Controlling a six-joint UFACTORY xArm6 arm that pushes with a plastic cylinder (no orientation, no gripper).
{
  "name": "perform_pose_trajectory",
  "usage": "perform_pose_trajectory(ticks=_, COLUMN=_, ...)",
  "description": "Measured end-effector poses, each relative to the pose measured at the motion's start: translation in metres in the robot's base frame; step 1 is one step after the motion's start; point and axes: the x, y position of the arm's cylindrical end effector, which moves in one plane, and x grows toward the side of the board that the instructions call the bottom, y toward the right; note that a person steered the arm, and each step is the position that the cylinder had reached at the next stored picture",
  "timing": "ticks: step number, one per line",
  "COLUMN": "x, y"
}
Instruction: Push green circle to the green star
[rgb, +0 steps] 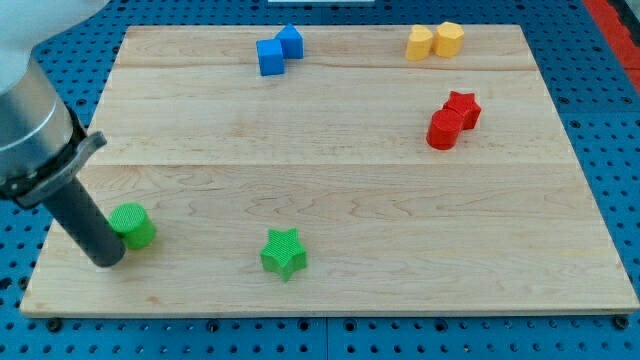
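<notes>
The green circle (131, 224) sits near the view's bottom left of the wooden board (330, 200). The green star (283, 252) lies to its right, near the view's bottom centre, well apart from it. My tip (107, 259) rests on the board just left of and slightly below the green circle, touching or almost touching its left side. The dark rod rises from the tip toward the view's upper left.
Two blue blocks (277, 50) sit together at the view's top centre. Two yellow blocks (435, 41) sit at the top right. A red circle (444, 129) and a red star (463, 108) touch at the right. Blue pegboard surrounds the board.
</notes>
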Motion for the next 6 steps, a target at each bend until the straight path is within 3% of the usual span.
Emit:
perform_pose_trajectory(ticks=1, x=-0.006, y=-0.078)
perform_pose_trajectory(ticks=2, x=-0.025, y=-0.045)
perform_pose_trajectory(ticks=3, x=-0.022, y=0.049)
perform_pose_trajectory(ticks=4, x=-0.005, y=0.106)
perform_pose_trajectory(ticks=5, x=-0.041, y=0.060)
perform_pose_trajectory(ticks=6, x=-0.053, y=0.105)
